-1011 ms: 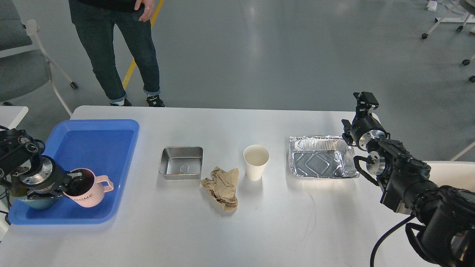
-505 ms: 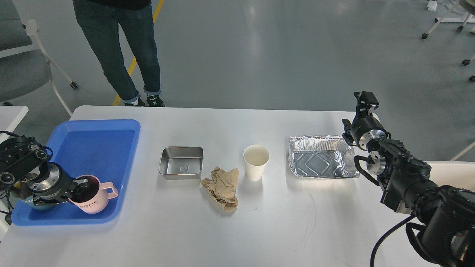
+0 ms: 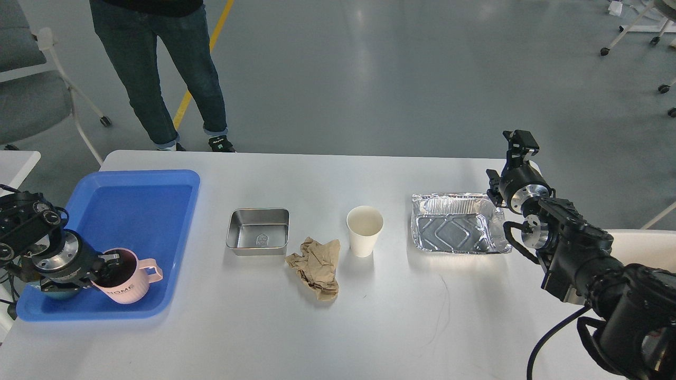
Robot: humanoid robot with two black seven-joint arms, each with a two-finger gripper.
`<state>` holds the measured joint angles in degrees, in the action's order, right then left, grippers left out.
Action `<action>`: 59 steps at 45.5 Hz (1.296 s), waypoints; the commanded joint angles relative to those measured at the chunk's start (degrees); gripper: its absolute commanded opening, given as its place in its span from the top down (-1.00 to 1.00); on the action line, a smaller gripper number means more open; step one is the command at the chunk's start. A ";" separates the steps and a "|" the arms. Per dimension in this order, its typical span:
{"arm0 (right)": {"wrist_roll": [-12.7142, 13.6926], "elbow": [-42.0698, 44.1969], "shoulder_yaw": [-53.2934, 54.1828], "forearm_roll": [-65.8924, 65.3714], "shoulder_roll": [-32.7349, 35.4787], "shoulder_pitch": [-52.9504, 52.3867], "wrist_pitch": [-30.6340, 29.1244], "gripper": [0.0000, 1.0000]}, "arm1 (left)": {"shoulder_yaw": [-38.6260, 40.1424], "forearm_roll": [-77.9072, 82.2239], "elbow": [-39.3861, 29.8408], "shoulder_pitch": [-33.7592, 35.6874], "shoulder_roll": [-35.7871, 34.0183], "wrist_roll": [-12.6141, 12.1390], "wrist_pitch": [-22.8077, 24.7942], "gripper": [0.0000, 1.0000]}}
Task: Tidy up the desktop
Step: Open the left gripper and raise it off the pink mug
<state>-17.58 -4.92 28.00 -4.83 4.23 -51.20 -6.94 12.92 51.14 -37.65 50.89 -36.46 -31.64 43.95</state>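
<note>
Left gripper (image 3: 108, 263) clamped; right gripper (image 3: 520, 142) raised.

mug (image 3: 125, 277) in tray (image 3: 138, 208), tin (image 3: 258, 231) left of cup (image 3: 364, 230)

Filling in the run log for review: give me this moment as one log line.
left gripper: shut on pink mug, in blue tray | right gripper: idle, raised beyond foil tray | desktop: steel tin, crumpled paper, paper cup

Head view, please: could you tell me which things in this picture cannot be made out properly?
- Left claw: its grip on the pink ribbed ceramic mug is hidden by the mug's dark inside.
- Teal object in the blue plastic tray: mostly covered by the left wrist.
- Right claw: dark, seen end-on, so open or shut is unclear.
- Standing person in jeans: cut off by the top edge.
</note>
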 commanded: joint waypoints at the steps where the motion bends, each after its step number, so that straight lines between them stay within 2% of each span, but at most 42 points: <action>1: 0.00 0.00 0.04 0.00 -0.10 -0.04 0.00 -1.00 | 0.00 -0.16 0.47 -0.08 0.08 0.00 -0.10 0.69; 7: 0.00 0.00 -0.05 0.00 -0.19 -0.04 0.00 -1.00 | 0.09 -0.60 0.56 0.00 0.08 0.00 -0.01 0.54; 15: 0.00 0.00 0.04 0.00 -0.19 -0.13 0.00 -1.00 | 0.79 -0.96 0.56 0.62 -0.27 0.00 1.22 0.20; 25: 0.00 0.00 0.04 0.00 -0.19 -0.39 0.09 -1.00 | 1.14 -2.36 0.47 2.81 -2.82 -0.17 10.79 -0.13; 37: 0.00 0.00 0.04 0.00 -0.19 -0.65 0.00 -1.00 | 1.23 -3.50 0.47 6.33 -5.90 -0.79 11.05 -0.50; 40: 0.00 0.00 0.04 0.00 -0.19 -0.57 0.09 -1.00 | 1.14 -4.99 0.47 6.68 -6.60 -0.79 11.05 -0.67; 42: 0.00 0.00 -0.05 0.00 -0.19 -0.57 0.09 -1.00 | 1.14 -6.05 0.47 6.95 -6.95 -0.88 11.05 -0.91; 43: 0.00 0.00 -0.05 0.00 -0.19 -0.57 0.09 -1.00 | 1.14 -6.40 0.47 7.12 -7.13 -0.88 11.05 -0.96; 59: 0.00 0.00 0.04 0.00 -0.10 -1.18 0.09 -1.00 | 1.76 -7.90 0.47 11.60 -6.08 -1.23 11.05 -0.96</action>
<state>-17.58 -4.92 27.97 -4.84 4.04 -52.29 -6.85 14.33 43.49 -37.17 60.65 -43.13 -32.99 55.01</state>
